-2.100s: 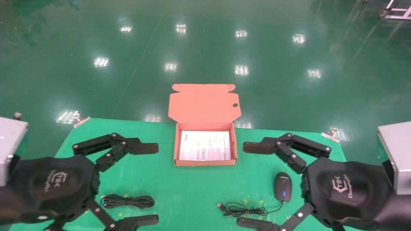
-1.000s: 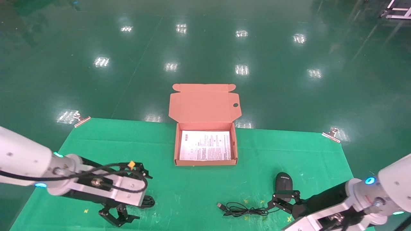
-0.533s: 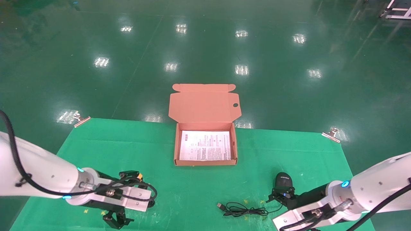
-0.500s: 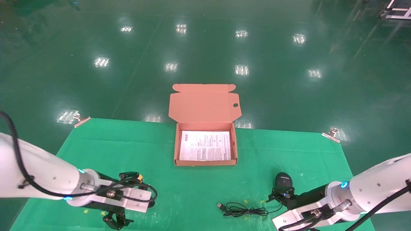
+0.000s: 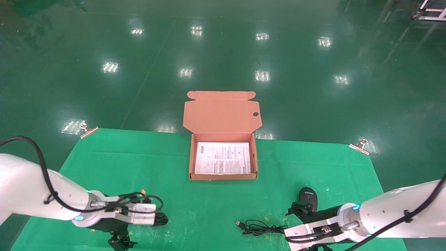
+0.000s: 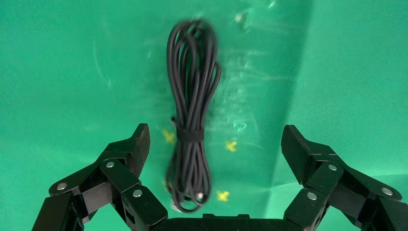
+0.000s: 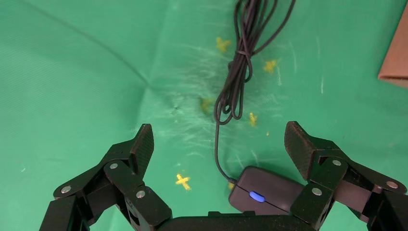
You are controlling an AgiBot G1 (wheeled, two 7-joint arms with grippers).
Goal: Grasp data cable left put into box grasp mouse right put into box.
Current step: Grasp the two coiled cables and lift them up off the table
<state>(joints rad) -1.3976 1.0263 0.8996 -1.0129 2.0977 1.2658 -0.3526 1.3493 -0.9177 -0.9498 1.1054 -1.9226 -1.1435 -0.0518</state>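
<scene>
The data cable (image 6: pixel 192 96), a black bundle tied at its middle, lies on the green mat; in the head view only its end (image 5: pixel 162 219) shows beside my left wrist. My left gripper (image 6: pixel 216 137) is open just above it, the bundle between the fingers and nearer one of them. The black mouse (image 5: pixel 308 195) lies at the near right, blue wheel lit (image 7: pixel 256 196). My right gripper (image 7: pixel 219 134) is open over it, touching nothing. The orange-brown box (image 5: pixel 223 176) stands open mid-table with a white sheet (image 5: pixel 223 158) inside.
The mouse's thin cord (image 5: pixel 259 228) with a USB plug lies loosely bunched left of the mouse. The box lid (image 5: pixel 222 112) leans back past the table's far edge. Metal clips (image 5: pixel 89 131) (image 5: pixel 359 145) hold the mat's far corners. A box corner (image 7: pixel 397 62) shows in the right wrist view.
Both arms have come down from close to the camera toward the mat. The left gripper settled over the data cable, the right over the mouse. Cable, mouse and box have not moved.
</scene>
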